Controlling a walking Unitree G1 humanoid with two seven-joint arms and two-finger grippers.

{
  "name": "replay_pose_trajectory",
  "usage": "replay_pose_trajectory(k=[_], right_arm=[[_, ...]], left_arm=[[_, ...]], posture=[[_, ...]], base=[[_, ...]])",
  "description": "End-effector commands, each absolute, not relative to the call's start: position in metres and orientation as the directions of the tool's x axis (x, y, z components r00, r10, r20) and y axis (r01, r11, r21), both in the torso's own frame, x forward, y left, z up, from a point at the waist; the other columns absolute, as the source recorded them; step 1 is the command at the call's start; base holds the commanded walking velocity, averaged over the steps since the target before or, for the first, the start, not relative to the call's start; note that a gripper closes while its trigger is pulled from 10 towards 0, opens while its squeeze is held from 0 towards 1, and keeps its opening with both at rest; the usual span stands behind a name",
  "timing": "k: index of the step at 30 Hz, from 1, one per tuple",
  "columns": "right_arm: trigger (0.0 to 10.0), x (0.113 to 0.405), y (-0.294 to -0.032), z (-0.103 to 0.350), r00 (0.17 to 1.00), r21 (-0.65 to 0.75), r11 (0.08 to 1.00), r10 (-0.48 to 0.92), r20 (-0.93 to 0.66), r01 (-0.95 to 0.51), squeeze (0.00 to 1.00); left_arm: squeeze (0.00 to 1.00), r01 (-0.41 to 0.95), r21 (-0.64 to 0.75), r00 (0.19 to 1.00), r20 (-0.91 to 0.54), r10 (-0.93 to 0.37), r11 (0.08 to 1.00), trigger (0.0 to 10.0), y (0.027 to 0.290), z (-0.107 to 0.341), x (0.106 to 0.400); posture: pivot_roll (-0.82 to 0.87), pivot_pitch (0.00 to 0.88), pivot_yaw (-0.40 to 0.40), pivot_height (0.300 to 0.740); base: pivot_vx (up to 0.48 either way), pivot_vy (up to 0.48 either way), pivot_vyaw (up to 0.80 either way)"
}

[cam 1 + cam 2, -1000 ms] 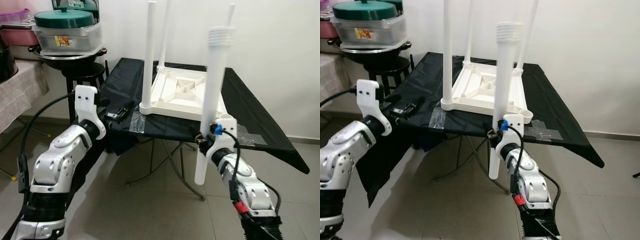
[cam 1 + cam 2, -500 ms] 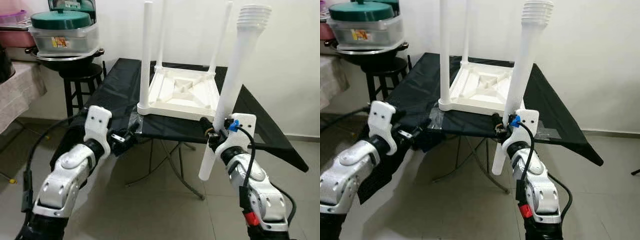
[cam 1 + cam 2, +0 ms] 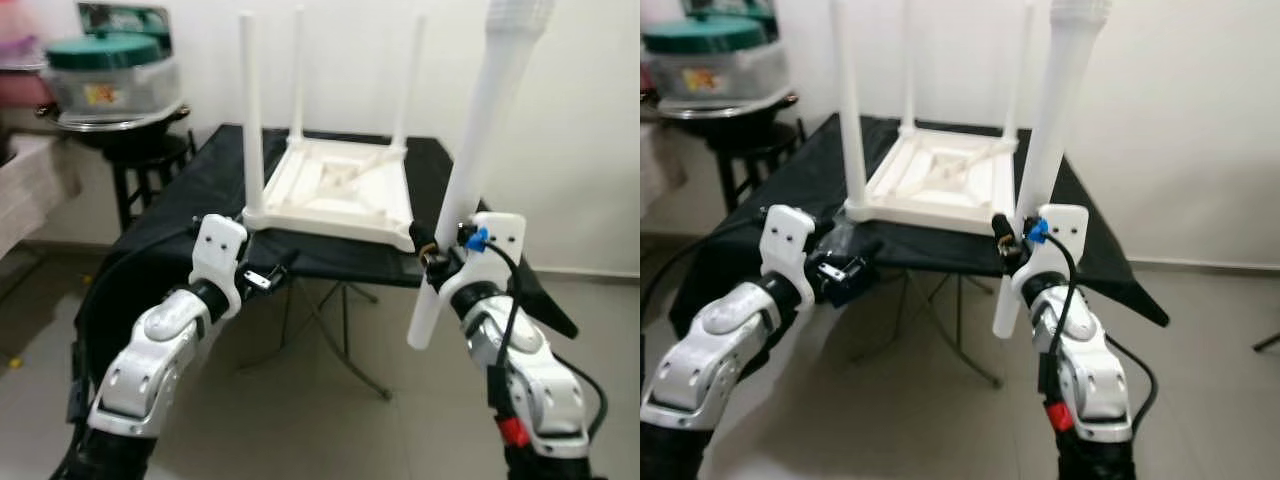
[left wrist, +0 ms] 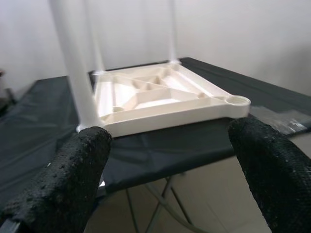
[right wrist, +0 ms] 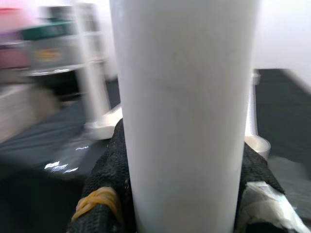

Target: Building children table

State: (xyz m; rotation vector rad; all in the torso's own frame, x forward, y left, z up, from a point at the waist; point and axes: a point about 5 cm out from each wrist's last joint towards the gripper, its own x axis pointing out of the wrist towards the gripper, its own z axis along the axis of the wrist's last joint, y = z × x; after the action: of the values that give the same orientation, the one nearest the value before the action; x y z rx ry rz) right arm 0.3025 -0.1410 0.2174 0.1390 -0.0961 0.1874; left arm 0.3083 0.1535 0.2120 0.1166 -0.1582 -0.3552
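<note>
The upturned white plastic children's table top point(image 3: 340, 190) lies on a black-draped folding table point(image 3: 200, 215), three white legs point(image 3: 250, 110) standing up from its corners. The near right corner socket point(image 4: 237, 100) is open. The right gripper point(image 3: 432, 262) is pinched around a loose white plastic table leg point(image 3: 480, 140), held nearly upright just beside that corner. The left gripper point(image 4: 165, 160) hovers before the near edge, fingers point(image 4: 80, 160) spread and holding nothing. A green-lidded container point(image 3: 105, 75) sits on a stool at far left.

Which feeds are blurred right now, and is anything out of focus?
Both eye views are softly motion-blurred throughout; left wrist view is sharp on its fingers, the upturned table a little soft; right wrist view has the held leg too close, background blurred.
</note>
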Motion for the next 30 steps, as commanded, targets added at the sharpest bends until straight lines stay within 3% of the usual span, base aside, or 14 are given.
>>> replay_pose_trajectory(k=[1,10,30], right_arm=[[10.0,0.3036,-0.1490,0.2218,0.983,0.133,0.978,0.145,0.116,-0.160,0.00],[10.0,0.3071,-0.1502,0.2205,0.985,0.144,0.978,0.136,0.107,-0.150,0.00],[10.0,0.3059,-0.1504,0.2187,0.986,0.131,0.981,0.133,0.099,-0.145,0.00]], left_arm=[[0.00,0.340,0.139,0.922,0.147,-0.359,0.930,10.0,0.1493,0.2144,0.3090],[0.00,0.331,0.122,0.922,0.169,-0.348,0.936,10.0,0.1553,0.2168,0.3139],[0.00,0.374,0.115,0.902,0.186,-0.390,0.920,10.0,0.1467,0.2156,0.3181]], posture=[[0.08,0.000,-0.067,0.740],[0.07,0.000,-0.061,0.740],[0.06,0.000,-0.056,0.740]], base=[[0.000,0.000,0.00],[0.104,0.000,0.00],[0.478,0.000,0.00]])
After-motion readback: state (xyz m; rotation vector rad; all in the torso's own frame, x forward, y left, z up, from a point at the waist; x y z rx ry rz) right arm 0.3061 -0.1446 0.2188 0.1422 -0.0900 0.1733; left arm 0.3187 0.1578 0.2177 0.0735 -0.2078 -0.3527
